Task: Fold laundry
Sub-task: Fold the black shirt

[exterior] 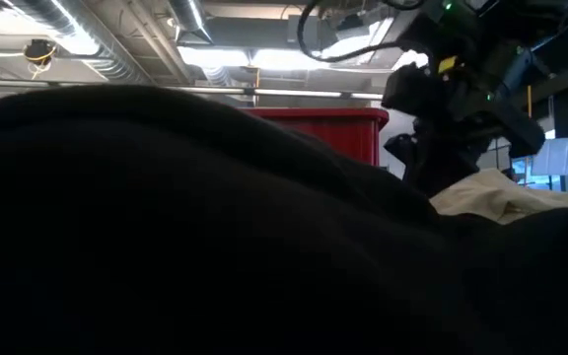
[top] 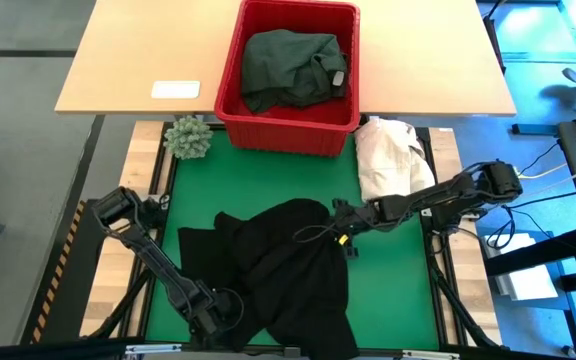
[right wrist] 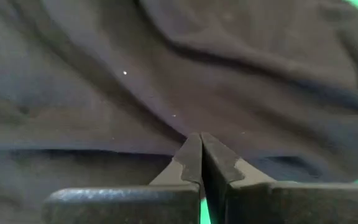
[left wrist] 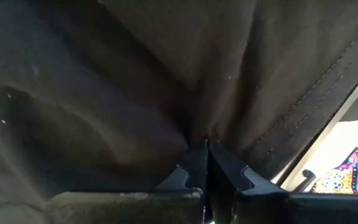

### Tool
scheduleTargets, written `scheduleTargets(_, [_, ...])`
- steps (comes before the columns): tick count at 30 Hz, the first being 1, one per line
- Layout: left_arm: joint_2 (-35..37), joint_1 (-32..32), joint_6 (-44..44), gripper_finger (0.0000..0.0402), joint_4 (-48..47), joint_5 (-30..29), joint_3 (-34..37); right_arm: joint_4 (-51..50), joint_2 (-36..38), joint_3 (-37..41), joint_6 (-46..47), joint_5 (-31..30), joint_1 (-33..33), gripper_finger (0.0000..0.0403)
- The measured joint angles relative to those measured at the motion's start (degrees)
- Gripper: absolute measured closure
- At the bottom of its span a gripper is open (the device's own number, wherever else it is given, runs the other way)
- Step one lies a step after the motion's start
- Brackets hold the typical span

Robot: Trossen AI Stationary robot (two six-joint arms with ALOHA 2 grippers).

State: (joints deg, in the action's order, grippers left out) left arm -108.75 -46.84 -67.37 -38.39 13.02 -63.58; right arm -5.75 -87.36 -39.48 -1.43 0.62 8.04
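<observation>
We see a red plastic basket (top: 286,128) at the far edge of a green mat (top: 388,290), a cream-white cloth heap (top: 388,160) just beside its right corner, and a spiky green ball (top: 189,137) off its left corner. A white card (top: 175,89) lies on the wooden worktop (top: 138,50).

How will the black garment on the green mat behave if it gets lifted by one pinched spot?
Probably floppy: the black garment lies crumpled in soft folds on the green mat. It would likely drape and sag from the left hand and right hand, both shut on cloth. It looks light, and unlikely to slip.
</observation>
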Motion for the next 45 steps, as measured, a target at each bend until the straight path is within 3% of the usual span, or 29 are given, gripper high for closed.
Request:
scheduleTargets(8, [0.04,0.93,0.47,0.0401,0.33,-1.23,0.01,-0.10,-5.63,-0.19,1.30,-5.36,-0.99,0.0403])
scheduleTargets(17, [0.02,0.63,0.45,0.0402,0.35,0.71,0.03,-14.70,-3.06,-0.15,4.06,-18.39,-3.48,0.0403])
scheduleTargets(27, [-0.14,0.05,0.43,0.0402,-0.18,5.12,0.09,-30.05,0.39,0.20,7.01,-26.00,-6.89,0.0403])
scheduleTargets(36, [-0.36,-0.42,0.45,0.0402,-12.28,12.46,0.30,-34.46,0.95,0.15,8.65,-29.09,-9.26,0.0403])
scheduleTargets(40, [0.18,-0.46,1.81,0.0401,-14.16,10.71,0.36,-34.47,1.20,0.11,8.57,-28.76,-9.19,0.0403])
scheduleTargets(45, [4.36,-0.44,1.17,0.0401,-13.98,2.40,0.40,-35.06,4.64,-0.32,8.83,-26.58,-9.17,0.0403])
